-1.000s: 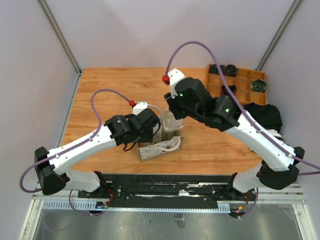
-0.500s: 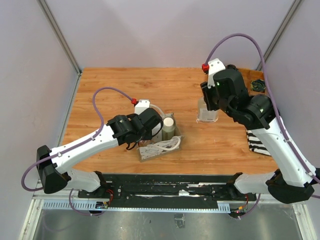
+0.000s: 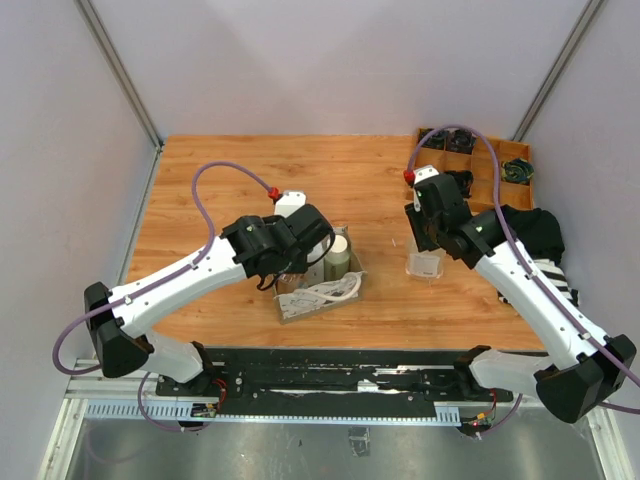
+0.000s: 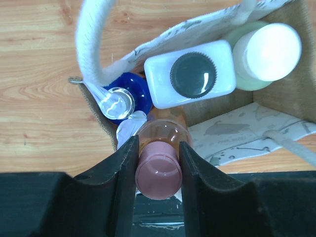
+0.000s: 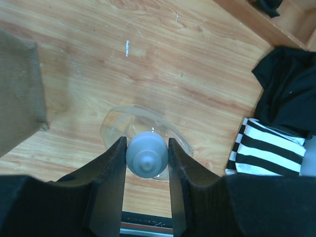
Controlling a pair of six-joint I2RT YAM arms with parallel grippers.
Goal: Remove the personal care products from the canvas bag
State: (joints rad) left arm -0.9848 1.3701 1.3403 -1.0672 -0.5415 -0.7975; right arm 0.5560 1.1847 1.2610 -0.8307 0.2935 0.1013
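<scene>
**A:** Two arms are in action, yes? How do they stand?

**B:** The left arm (image 3: pixel 190 275) reaches from the near left corner toward the middle of the counter (image 3: pixel 220 170). Its wrist bends down over the canvas bag (image 3: pixel 300 302). The right arm (image 3: pixel 530 290) comes from the near right corner and folds inward, with its wrist pointing down at the counter to the right of the bag.

**A:** And the fingers?

**B:** The left fingers (image 4: pixel 127 163) pinch the cap of the pink-capped bottle (image 4: pixel 159 173), whose orange body is inside the bag. The right fingers (image 5: pixel 114 168) are pressed on the grey cap of a clear bottle (image 5: pixel 146 153).

**A:** What is around them?

**B:** Inside the bag, a blue bottle (image 4: pixel 123 101) with a clear cap is just beside the pink-capped one. A white bottle (image 4: pixel 190 74) with a black cap comes next, and a pale green bottle (image 4: pixel 266 52) is in the far corner. One rope handle (image 4: pixel 91 44) arches over the blue bottle, close to the left fingers. On the right side, a striped cloth (image 5: pixel 266 150) and a black cloth (image 5: pixel 284 94) lie near the clear bottle. A wooden compartment tray (image 3: pixel 480 165) is farther back.

**A:** Which way do the bottles point?

**B:** Both held bottles are upright, long axis vertical, cap up. The clear one is outside the bag, between bag and cloth. I cannot tell whether its base touches the wood.
</scene>
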